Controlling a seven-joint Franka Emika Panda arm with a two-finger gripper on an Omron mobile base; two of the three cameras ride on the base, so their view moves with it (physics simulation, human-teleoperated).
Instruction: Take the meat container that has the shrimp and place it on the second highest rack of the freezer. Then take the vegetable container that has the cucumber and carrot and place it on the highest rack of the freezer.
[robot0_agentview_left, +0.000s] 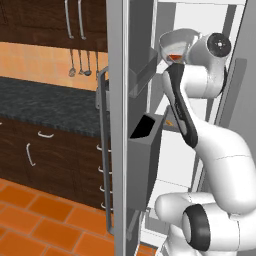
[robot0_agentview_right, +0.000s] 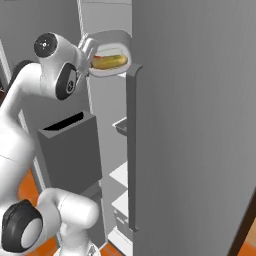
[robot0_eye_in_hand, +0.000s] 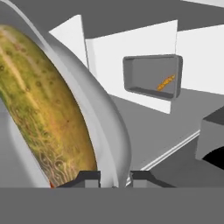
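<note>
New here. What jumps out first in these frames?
The white bowl held high at the open freezer, gripper clamped on its rim, with the yellowish-green cucumber looming large in the hand view. Deeper inside, a grey tray sits on a white shelf, holding a small orange shrimp.

White arm rises from lower right, elbow bent, reaching up into open freezer. Pale bowl held high at arm's end, tilted on its side, orange carrot visible inside (gripper itself hidden behind bowl). Grey door bin on freezer door below, dark opening on top. Long vertical handle on door's left edge. Dark speckled counter at left, dark wood cabinets beneath, orange tile floor. Utensils hang on wall.
</note>
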